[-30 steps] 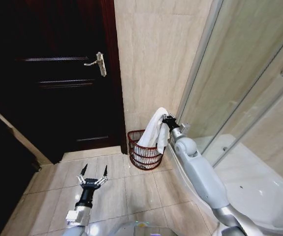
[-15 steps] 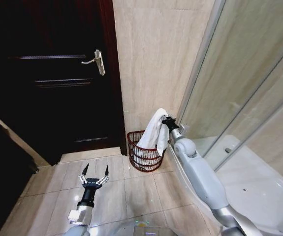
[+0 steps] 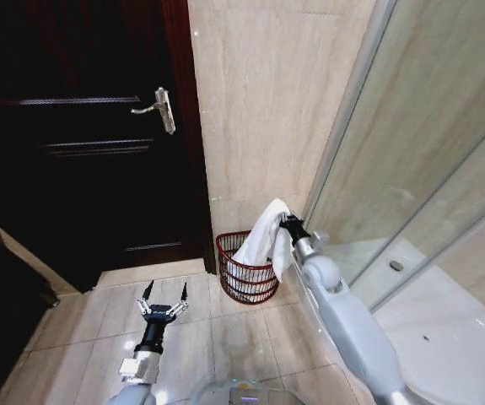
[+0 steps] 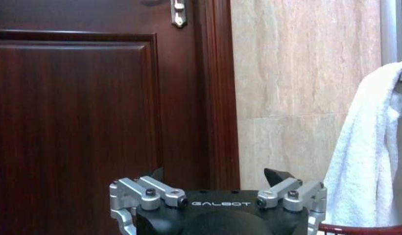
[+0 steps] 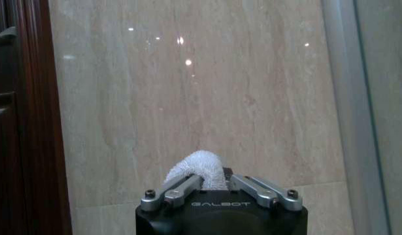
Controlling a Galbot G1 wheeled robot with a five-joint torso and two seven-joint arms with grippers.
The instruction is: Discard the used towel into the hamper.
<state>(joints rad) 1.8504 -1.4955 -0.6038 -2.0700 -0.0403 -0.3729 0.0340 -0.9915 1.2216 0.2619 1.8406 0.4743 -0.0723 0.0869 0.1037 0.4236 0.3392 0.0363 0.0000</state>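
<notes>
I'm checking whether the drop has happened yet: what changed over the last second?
Little changed: the whole head view shifted, so the camera moved. The right gripper stays shut on the white towel, which still hangs down into the hamper. The left gripper remains open and low over the floor tiles.

We see the hamper (image 3: 247,269) on the floor against the wall (image 3: 259,110), between the door (image 3: 73,143) on its left and the glass partition (image 3: 428,143) on its right. The towel (image 3: 263,236) hangs over its right rim, perhaps partly inside.
</notes>
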